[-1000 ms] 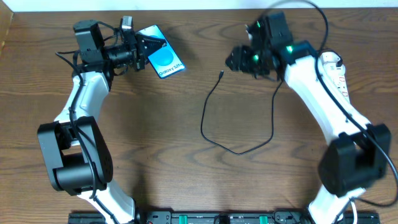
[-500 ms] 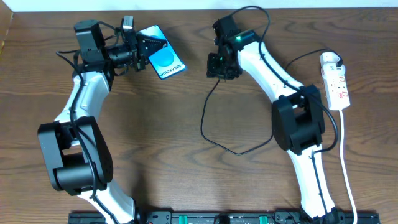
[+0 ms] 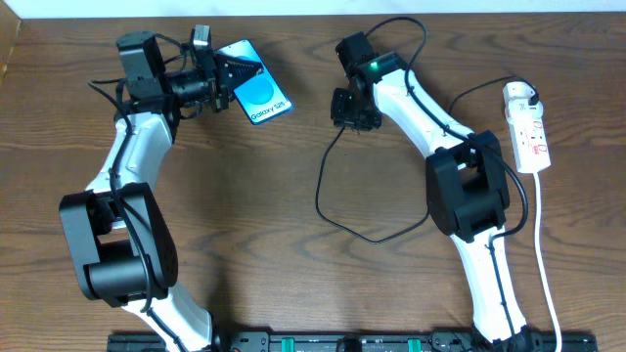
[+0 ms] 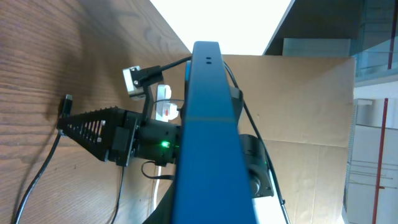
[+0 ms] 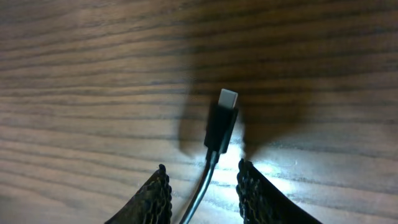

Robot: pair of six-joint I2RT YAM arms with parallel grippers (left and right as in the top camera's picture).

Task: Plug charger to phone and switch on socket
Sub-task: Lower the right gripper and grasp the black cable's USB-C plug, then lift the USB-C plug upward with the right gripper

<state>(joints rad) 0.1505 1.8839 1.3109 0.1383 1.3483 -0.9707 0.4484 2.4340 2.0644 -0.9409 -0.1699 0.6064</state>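
- The charger (image 3: 318,200) lay in a loose loop on the table (image 3: 245,244). Its plug (image 5: 221,124) rested flat on the wood, with the metal tip pointing away from my right gripper (image 5: 204,167).
- My right gripper hung low over it with the jaws partway apart, one on each side of the cable just behind the plug. Neither jaw touched it that I could see. If I shut them there, I judged I would catch the thin cable rather than the plug body, and the plug could droop or twist in the grip.
- A lopsided close could also push the plug sideways along the wood, since it looked light and nothing held it down.
- My left gripper (image 3: 233,74) was clamped on the phone (image 3: 262,98), holding it tilted off the table at the far left, well apart from the plug. I could not see its port in any view, so lining the tip up with it looked like the riskiest part. A tilted tip could scrape the edge or lever the phone in my grip.
- Carrying the plug over could draw the loop tight and tug on the socket (image 3: 526,125) at the far right. I could not tell whether it was switched on.
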